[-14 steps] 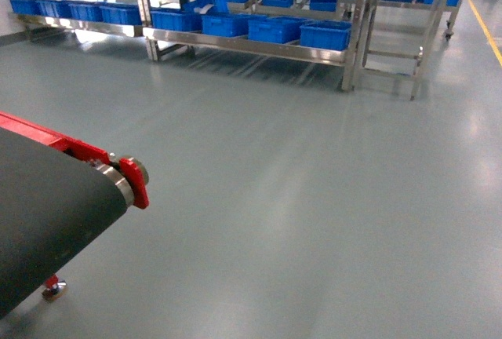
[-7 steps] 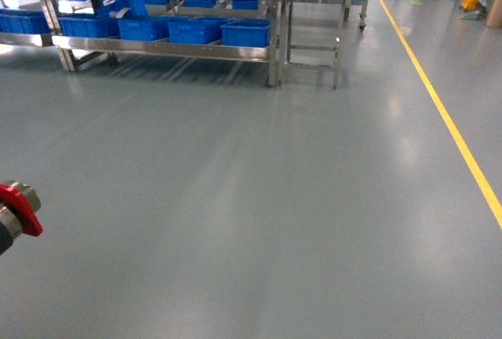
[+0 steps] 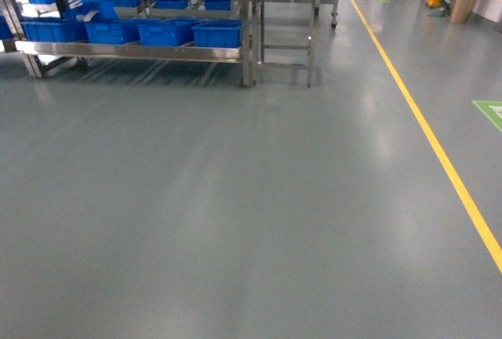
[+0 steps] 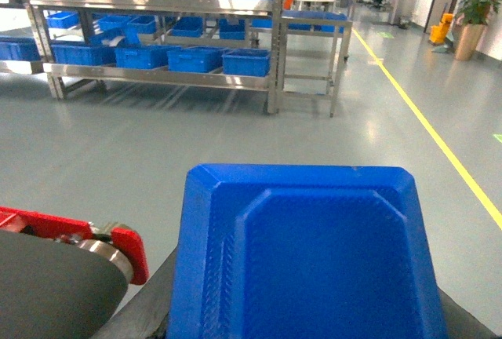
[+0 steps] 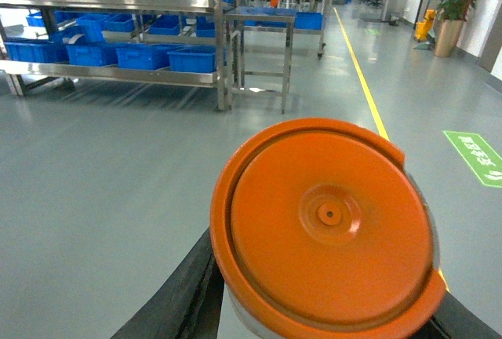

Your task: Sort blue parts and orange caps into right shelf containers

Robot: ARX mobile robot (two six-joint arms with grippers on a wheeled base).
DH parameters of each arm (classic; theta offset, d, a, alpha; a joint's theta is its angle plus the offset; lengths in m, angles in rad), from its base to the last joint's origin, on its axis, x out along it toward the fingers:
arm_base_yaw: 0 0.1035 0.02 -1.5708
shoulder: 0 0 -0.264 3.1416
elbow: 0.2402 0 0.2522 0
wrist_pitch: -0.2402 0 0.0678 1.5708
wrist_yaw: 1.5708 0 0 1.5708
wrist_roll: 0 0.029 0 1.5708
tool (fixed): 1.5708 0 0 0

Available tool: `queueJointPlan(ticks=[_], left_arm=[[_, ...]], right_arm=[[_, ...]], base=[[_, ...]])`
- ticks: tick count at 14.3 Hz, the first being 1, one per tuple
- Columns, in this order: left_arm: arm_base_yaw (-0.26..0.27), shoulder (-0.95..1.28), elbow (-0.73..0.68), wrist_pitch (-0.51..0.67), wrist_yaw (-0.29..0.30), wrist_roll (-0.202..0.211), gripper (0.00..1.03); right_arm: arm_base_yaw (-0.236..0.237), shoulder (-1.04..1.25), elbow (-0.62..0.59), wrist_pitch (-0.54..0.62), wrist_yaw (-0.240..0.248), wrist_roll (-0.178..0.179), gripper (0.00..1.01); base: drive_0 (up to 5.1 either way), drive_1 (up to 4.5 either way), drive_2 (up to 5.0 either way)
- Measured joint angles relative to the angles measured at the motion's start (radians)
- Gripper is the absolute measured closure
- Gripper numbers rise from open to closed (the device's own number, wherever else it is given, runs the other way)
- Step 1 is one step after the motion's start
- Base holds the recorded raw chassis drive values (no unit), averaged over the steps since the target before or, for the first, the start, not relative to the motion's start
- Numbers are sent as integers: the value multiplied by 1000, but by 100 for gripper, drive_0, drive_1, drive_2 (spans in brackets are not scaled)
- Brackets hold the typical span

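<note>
A blue part (image 4: 314, 253), a moulded tray-like piece, fills the lower left wrist view. My left gripper (image 4: 307, 329) is shut on it, with dark fingers (image 4: 147, 306) showing at its sides. An orange cap (image 5: 325, 225), round with a small centre hole, fills the right wrist view. My right gripper (image 5: 321, 325) is shut on it, its fingers (image 5: 176, 292) flanking the cap. Blue crates, the right shelf containers (image 3: 217, 34) (image 4: 245, 61) (image 5: 192, 59), sit on a steel rack across the floor. Neither gripper appears in the head view.
The steel rack (image 3: 141, 50) holds several blue crates on its shelves. A small steel table (image 3: 284, 21) stands at the rack's right end. A yellow floor line (image 3: 439, 158) runs along the right. A conveyor end with a red bracket (image 4: 125, 253) sits left of the blue part.
The head view has swung to the right. The conveyor end has slid out of view on the left, the rack has shifted left, and the yellow line has come in.
</note>
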Motion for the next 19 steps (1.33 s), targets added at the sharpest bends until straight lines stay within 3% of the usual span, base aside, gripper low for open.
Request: queueJointPlan(ticks=[5,19], left_arm=[[0,0,0,0,0,0,59],[0,0,0,0,-2,0,59]], right_arm=[[0,0,0,0,0,0,58],[0,0,0,-2,0,0,58]], base=[[-165,-165,-165],[20,440,-399]])
